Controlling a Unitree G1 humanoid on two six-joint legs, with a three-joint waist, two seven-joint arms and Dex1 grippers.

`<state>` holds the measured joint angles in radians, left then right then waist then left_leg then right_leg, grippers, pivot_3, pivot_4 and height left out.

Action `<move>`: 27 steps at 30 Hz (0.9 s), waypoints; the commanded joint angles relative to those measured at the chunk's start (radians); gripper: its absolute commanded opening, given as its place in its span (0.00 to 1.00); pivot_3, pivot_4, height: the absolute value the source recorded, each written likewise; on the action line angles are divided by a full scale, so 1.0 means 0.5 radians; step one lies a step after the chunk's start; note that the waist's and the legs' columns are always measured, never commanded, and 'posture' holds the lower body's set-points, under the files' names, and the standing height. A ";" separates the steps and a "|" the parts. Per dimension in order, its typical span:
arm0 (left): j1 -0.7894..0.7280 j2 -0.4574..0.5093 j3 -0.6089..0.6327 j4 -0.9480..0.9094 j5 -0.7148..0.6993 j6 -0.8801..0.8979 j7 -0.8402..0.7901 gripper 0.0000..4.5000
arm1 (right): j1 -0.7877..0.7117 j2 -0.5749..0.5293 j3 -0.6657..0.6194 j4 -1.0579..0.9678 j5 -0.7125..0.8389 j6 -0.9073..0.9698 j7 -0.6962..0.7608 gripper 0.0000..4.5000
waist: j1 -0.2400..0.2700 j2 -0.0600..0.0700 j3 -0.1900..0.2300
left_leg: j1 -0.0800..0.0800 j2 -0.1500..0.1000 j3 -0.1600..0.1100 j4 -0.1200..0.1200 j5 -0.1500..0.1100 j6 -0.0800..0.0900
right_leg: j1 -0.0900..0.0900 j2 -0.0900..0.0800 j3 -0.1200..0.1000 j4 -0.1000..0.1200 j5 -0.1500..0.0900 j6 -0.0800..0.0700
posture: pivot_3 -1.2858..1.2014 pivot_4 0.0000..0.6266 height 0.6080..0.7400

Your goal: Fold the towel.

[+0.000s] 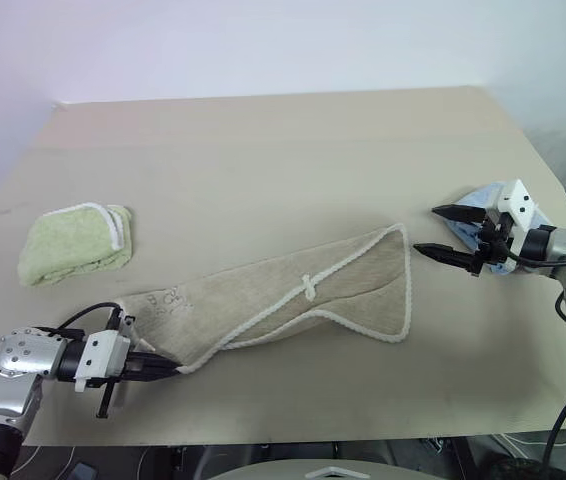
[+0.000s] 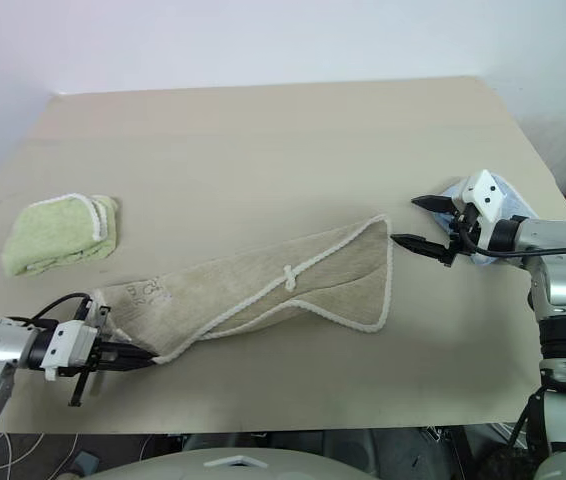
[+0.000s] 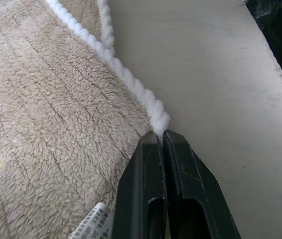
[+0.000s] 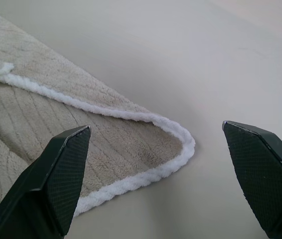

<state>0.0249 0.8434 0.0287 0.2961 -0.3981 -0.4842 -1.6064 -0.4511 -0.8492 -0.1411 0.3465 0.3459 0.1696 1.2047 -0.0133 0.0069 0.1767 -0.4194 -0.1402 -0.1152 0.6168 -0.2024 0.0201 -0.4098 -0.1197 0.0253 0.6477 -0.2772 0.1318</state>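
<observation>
Left gripper (image 1: 168, 369) pinches the near corner of the towel (image 1: 293, 300) at lower left, fingers pressed together on the white corded edge.

One beige towel lies loosely folded across the middle of the table (image 1: 263, 150), running from lower left up toward the right. Two smaller cloths also lie there: one green towel (image 1: 73, 243) at the left and one light-blue towel (image 1: 488, 200) at the right, behind the right gripper (image 1: 441, 232). That gripper reaches in from the right, roughly level, jaws spread wide and empty, just beside the beige towel's far corner.
</observation>
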 commanded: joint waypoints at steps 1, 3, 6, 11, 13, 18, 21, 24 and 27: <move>-0.060 0.034 0.039 0.040 0.016 0.053 0.041 0.01 | -0.065 -0.009 0.001 -0.022 -0.016 -0.021 0.005 1.00 | 0.002 0.000 0.000 | 0.000 0.000 0.000 0.000 0.000 0.000 | 0.000 0.000 0.000 0.000 0.000 0.000 | 0.52 0.24 0.91; -0.071 0.038 0.043 0.037 0.011 0.068 0.035 0.01 | -0.110 0.000 0.031 0.029 -0.043 -0.021 0.001 1.00 | 0.000 0.000 0.000 | 0.000 0.000 0.000 0.000 0.000 0.000 | 0.001 0.000 0.000 0.000 0.000 0.000 | 0.52 0.24 0.91; -0.085 0.046 0.066 0.059 -0.005 0.085 0.032 0.01 | -0.233 0.041 0.119 0.144 -0.116 -0.027 -0.001 1.00 | -0.006 0.000 0.000 | 0.001 0.000 0.001 0.001 0.000 0.000 | 0.001 0.000 0.000 0.000 0.000 0.000 | 0.52 0.24 0.91; -0.086 0.058 0.080 0.102 -0.011 0.061 0.004 0.01 | -0.417 0.103 0.242 0.384 -0.271 -0.088 -0.032 1.00 | -0.006 0.000 0.000 | 0.002 0.002 0.001 0.000 0.000 0.000 | 0.000 0.001 0.000 0.001 0.000 -0.001 | 0.52 0.24 0.91; -0.088 0.058 0.083 0.111 -0.017 0.057 0.002 0.01 | -0.498 0.142 0.292 0.489 -0.321 -0.113 -0.033 1.00 | -0.006 0.000 0.000 | 0.002 0.002 0.001 0.000 0.000 0.000 | 0.000 0.001 0.000 0.001 0.001 -0.001 | 0.52 0.24 0.91; -0.081 0.058 0.094 0.119 -0.029 0.053 0.004 0.01 | -0.616 0.200 0.358 0.685 -0.411 -0.178 -0.020 1.00 | -0.006 0.000 0.000 | 0.002 0.002 0.001 -0.001 0.000 0.000 | -0.001 0.002 0.000 0.001 0.001 -0.001 | 0.52 0.24 0.91; -0.072 0.059 0.098 0.116 -0.032 0.053 0.005 0.01 | -0.654 0.213 0.369 0.773 -0.443 -0.220 -0.015 1.00 | -0.006 0.000 0.000 | 0.002 0.002 0.001 -0.001 0.000 0.000 | -0.001 0.002 0.000 0.001 0.001 -0.001 | 0.52 0.24 0.91; -0.061 0.057 0.110 0.121 -0.034 0.049 0.005 0.01 | -0.697 0.232 0.387 0.874 -0.479 -0.277 -0.006 1.00 | -0.008 0.000 0.000 | 0.002 0.002 0.002 -0.001 0.000 0.000 | -0.002 0.002 0.000 0.002 0.001 -0.002 | 0.52 0.24 0.91; -0.055 0.053 0.120 0.126 -0.033 0.045 0.000 0.01 | -0.728 0.249 0.394 0.946 -0.508 -0.319 0.003 1.00 | -0.014 0.000 0.000 | 0.002 0.002 0.002 -0.001 0.000 -0.001 | -0.002 0.002 0.000 0.002 0.002 -0.002 | 0.52 0.24 0.91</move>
<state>-0.0063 0.8530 0.0543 0.3502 -0.4063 -0.4509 -1.6078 -0.7846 -0.7258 0.0624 0.8122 0.0991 0.0368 1.2007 -0.0201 0.0070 0.1769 -0.4183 -0.1394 -0.1143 0.6161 -0.2022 0.0198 -0.4108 -0.1187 0.0252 0.6488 -0.2764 0.1310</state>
